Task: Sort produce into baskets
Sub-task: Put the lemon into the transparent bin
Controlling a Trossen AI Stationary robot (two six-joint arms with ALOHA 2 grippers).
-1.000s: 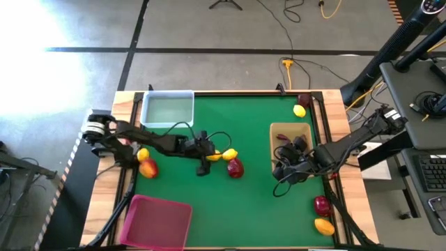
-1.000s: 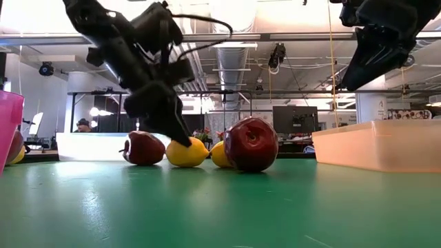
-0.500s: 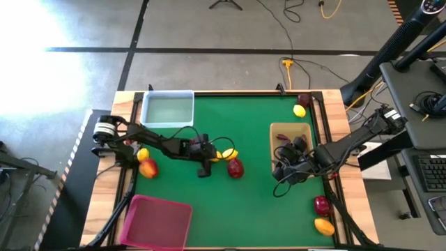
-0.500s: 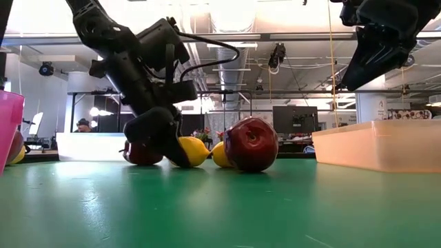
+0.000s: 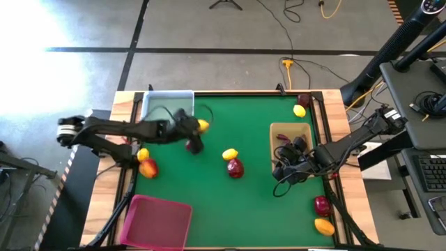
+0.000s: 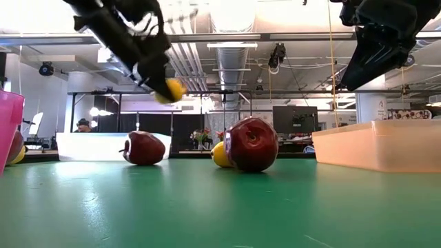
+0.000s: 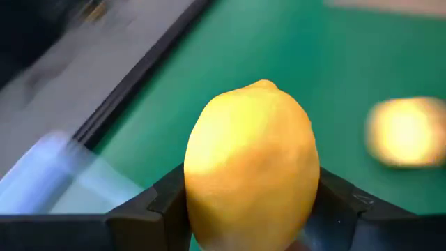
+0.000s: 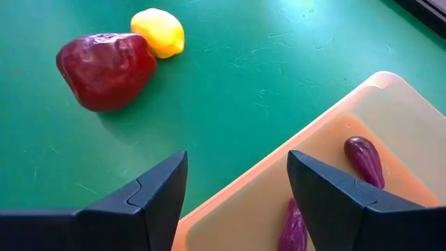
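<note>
My left gripper is shut on a yellow lemon in the air, just right of the clear bluish bin; the lemon also shows in the low view. Below it a red apple rests on the green mat. A second lemon and a dark red apple lie mid-table. My right gripper is open and empty over the near left edge of the tan tray, which holds dark purple pieces. The pink bin stands at the near left. My left gripper pinches the lemon across its middle between its two fingers, one on each side. The lemon's pointed end sticks out past the fingertips. The lemon is lifted clear of the mat, above the apples.
A lemon and a red-orange fruit lie at the left edge. A lemon and a dark red fruit lie at the far right, and a red apple and a yellow-orange fruit at the near right.
My left gripper has risen from the mat with the lemon and gone toward the far left, to beside the clear bin. The lemon is lifted clear; the red apple beside it and the other lemon and apple have stayed where they were.
</note>
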